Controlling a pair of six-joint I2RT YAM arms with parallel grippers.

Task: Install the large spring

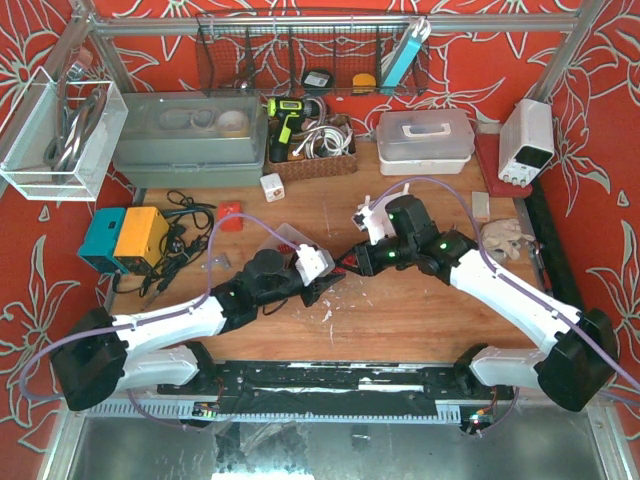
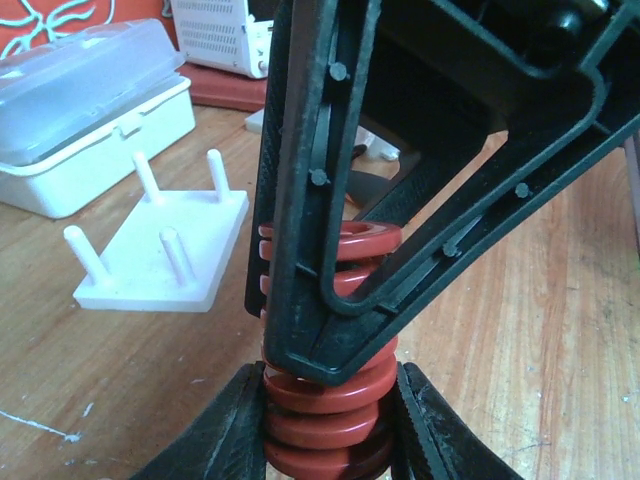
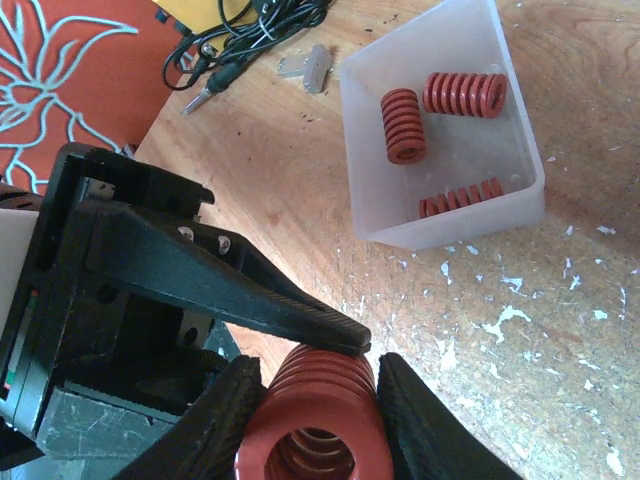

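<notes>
Left wrist view puts the red spring (image 2: 325,425) nearest, upright between the two fingers of my left pincer (image 2: 330,372), which press on its lower coils from either side; just above them the black frame of my right pincer (image 2: 335,300) crosses the same spring, so both pincers are pinching it at once, one low and one high; I judge this to be a hand-over above the table (image 2: 80,380), with each grip kept on so the spring cannot drop or tip while it changes sides; from the right wrist the spring shows end-on, its hollow facing the lens, my right fingers (image 3: 225,410) hugging its flanks and a left finger (image 3: 290,310) lying across its top; holding it by the sides leaves the bore free, which it would need to slide over a peg; beyond, well apart, lies the white peg plate (image 2: 200,270) with four upright pegs, likely where the spring goes; farther back sit a white lidded box (image 2: 90,110) and, in the right wrist view, a clear tub (image 3: 530,200) holding three spare springs (image 3: 402,125).
</notes>
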